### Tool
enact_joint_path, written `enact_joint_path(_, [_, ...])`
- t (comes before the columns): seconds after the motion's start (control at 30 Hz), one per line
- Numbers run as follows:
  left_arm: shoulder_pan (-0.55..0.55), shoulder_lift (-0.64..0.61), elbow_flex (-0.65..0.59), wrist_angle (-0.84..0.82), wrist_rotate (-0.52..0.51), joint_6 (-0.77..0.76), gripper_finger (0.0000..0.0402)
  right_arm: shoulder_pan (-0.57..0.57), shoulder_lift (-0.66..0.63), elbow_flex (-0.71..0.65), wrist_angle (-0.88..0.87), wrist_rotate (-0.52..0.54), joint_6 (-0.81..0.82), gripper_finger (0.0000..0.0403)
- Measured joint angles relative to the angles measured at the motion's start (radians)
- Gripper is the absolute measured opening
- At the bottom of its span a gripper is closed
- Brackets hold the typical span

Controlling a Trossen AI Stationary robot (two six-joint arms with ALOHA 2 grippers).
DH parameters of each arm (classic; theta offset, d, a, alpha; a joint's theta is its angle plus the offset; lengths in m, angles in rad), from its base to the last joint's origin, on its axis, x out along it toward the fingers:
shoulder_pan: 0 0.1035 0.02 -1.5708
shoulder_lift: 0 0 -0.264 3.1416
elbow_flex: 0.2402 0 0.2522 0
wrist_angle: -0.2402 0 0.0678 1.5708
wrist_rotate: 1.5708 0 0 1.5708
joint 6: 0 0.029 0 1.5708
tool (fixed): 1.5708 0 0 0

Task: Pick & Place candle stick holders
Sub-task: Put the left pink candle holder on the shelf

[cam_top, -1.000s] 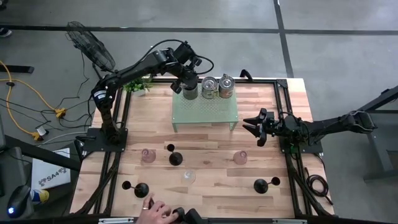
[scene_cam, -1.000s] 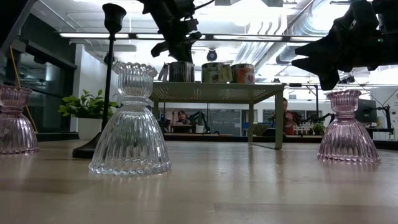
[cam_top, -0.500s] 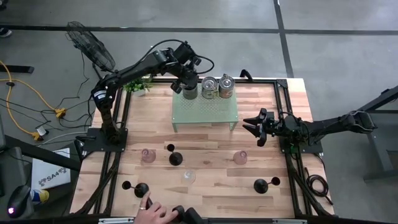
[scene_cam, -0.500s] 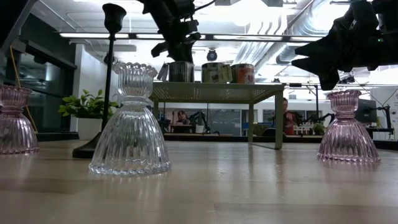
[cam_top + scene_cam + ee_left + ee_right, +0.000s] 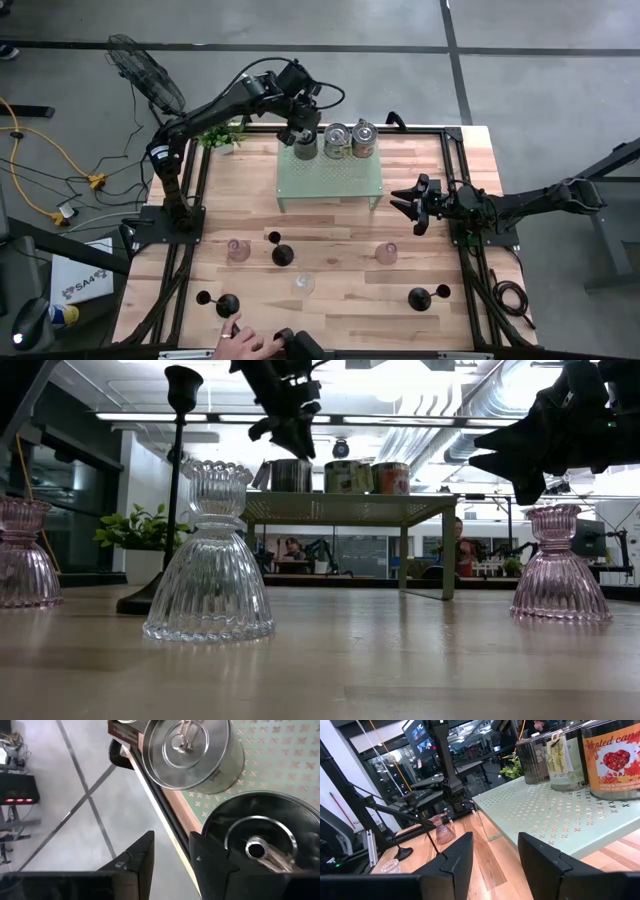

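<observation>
High view, from the left: the first of three black candle stick holders (image 5: 228, 304) stands upright near the worktop's (image 5: 330, 225) front-left corner, with a person's hand (image 5: 245, 346) just in front of it at the worktop's edge. Next comes a pink glass holder (image 5: 237, 250), and just beside that the second black holder (image 5: 282, 254).

Farther back, the left gripper (image 5: 298, 135) hovers over a dark tin (image 5: 304, 150) at the left end of a pale green perforated shelf (image 5: 330, 180). Its fingers stand apart with only floor and the worktop's edge showing between them in the left wrist view, so it holds nothing.

A clear glass holder (image 5: 303, 283) sits at front centre, a second pink glass holder (image 5: 386, 254) to its right, and the third black holder (image 5: 420, 297) near the front-right. The right gripper (image 5: 403, 208) waits above the worktop's right side, parted and empty.

As I judge it, this is a gap between picks: no black holder is gripped, and all three stand well apart from the shelf. The next move calls for the left arm to come forward and down to a thin stem, most likely the second holder's, and close squarely without tipping the glass beside it.

Count: three black holders, three glass ones (two pink, one clear), and three tins on the shelf, the other two (image 5: 336, 140) (image 5: 364, 138) lidded or labelled.
</observation>
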Motion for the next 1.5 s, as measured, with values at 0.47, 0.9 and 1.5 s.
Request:
enact_joint_path(0.47, [0.000,0.000,0.284,-0.388,0.002,-0.325,0.0118,0.000,0.000,0.000,0.000,0.000,0.000,0.0148])
enact_joint_path(0.9, [0.000,-0.128,0.337,-0.593,0.066,-0.856,0.0118,0.000,0.000,0.000,0.000,0.000,0.000,0.0148])
enact_joint_path(1.5, [-0.203,-0.212,0.161,-0.620,-0.154,-1.308,0.0118,0.000,0.000,0.000,0.000,0.002,0.000,0.0148])
